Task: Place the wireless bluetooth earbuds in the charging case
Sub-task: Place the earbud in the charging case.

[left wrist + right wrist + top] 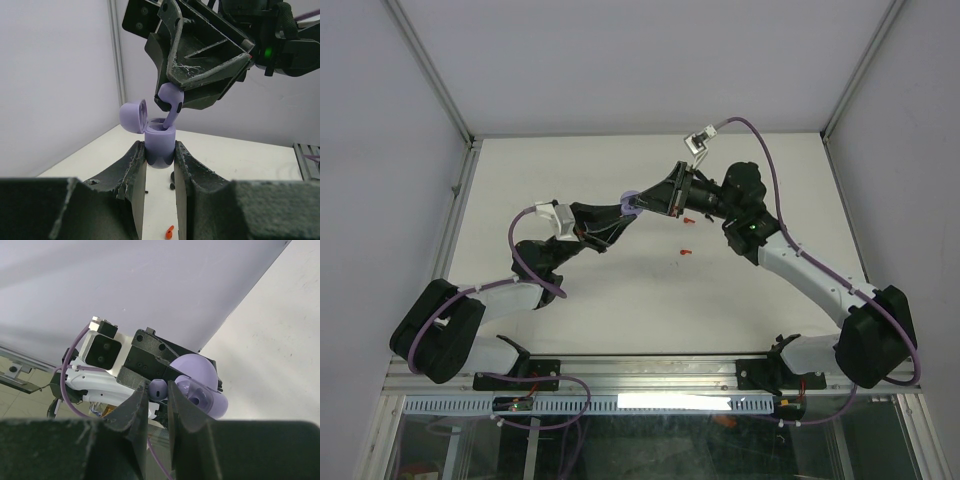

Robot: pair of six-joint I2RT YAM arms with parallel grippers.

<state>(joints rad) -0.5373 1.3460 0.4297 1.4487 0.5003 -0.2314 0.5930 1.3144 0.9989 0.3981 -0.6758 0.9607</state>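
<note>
My left gripper (160, 150) is shut on the lilac charging case (159, 145), held upright above the table with its lid (134, 116) swung open to the left. My right gripper (158, 390) is shut on a lilac earbud (158, 388). In the left wrist view the earbud (171, 102) hangs from the right gripper (170, 100) with its stem tip entering the case's top. In the top view both grippers meet over the table's middle, around the case (631, 201). Red earbuds (685, 252) lie on the table; one shows in the left wrist view (169, 232).
Small black earbuds (172, 181) lie on the white table (570, 180) under the case. Another red earbud (688, 218) lies beside the right arm. Grey walls with metal rails close in the table on three sides.
</note>
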